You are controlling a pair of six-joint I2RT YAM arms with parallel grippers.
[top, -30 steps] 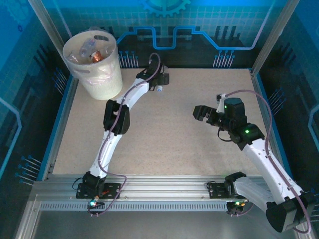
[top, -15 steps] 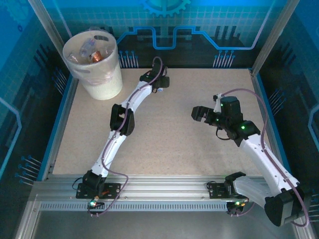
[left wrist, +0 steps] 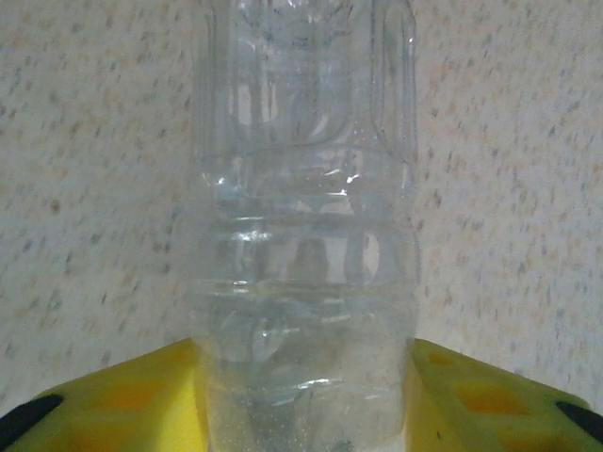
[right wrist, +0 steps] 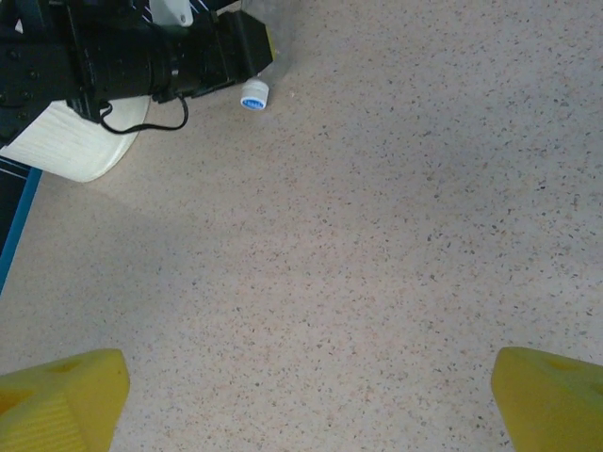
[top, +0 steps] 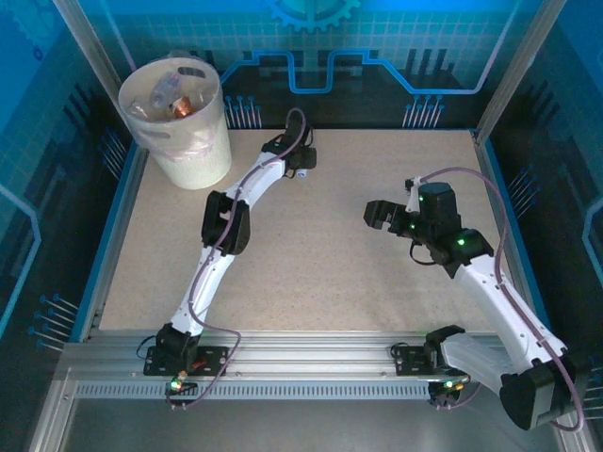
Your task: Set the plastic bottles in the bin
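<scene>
The right gripper (top: 377,215) hangs wide open over the middle of the table (top: 311,282). Farther back, the left gripper (left wrist: 301,405) is clamped on a clear plastic bottle (left wrist: 301,235), whose long axis runs straight out from the jaws. The bin (top: 193,155), with bottles (top: 174,94) inside, stands near on its left, in the far corner.

Speckled beige worktop (right wrist: 377,235) fills most of the view. The right claw (right wrist: 301,405) stands wide, its yellow fingertips (right wrist: 57,395) in the two bottom corners with worktop between them. At top left is the black left claw (right wrist: 247,42), a thin black cable (right wrist: 151,122) looped beneath it. Just beside its end shows the blue-and-white cap of a plastic bottle (right wrist: 254,94). The bin (right wrist: 75,151), white and rounded, sits below that arm near the blue worktop edge (right wrist: 14,226)
</scene>
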